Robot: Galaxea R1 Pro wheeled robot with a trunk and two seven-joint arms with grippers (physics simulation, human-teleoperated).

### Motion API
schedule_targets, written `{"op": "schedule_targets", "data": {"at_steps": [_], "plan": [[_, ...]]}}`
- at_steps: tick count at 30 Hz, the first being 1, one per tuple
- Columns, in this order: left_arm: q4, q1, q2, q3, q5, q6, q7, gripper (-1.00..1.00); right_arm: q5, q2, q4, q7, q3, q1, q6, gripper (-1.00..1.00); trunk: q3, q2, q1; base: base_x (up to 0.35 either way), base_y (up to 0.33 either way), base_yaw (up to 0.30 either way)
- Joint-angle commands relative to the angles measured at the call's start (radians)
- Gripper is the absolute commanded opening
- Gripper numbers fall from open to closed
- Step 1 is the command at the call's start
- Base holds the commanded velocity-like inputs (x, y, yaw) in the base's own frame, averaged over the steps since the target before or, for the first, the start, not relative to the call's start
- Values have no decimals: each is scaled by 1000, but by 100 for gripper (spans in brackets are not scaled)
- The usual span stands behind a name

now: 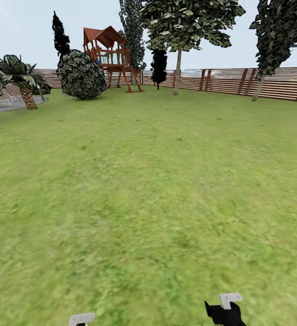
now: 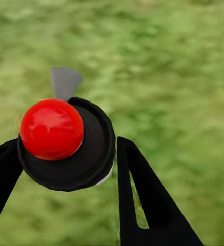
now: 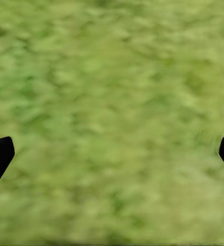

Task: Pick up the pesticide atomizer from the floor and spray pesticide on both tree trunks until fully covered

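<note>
left wrist view: hand (image 2: 65, 169) around atomizer (image 2: 65, 143)

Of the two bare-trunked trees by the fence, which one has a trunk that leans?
The right tree, at the fence's right end: its thin trunk slants. The other tree, near the middle of the fence, stands upright.

The atomizer (image 2: 65, 143), black-bodied with a red round cap, sits between the left gripper's (image 2: 65, 154) fingers above grass (image 2: 173, 77).
</note>
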Motion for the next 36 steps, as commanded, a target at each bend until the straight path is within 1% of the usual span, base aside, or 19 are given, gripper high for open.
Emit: {"op": "schedule_targets", "data": {"at_steps": [1,32,36], "plan": [[0,0,0,0,0,0,0,-100,0,0,0,0,0,0,0,100,0,0,0,0,-274,-267],[0,0,0,1,0,0,0,-100,0,0,0,0,0,0,0,100,0,0,0,0,-274,-266],[0,0,0,1,2,0,0,-100,0,0,0,0,0,0,0,100,0,0,0,0,-102,-183]]}}
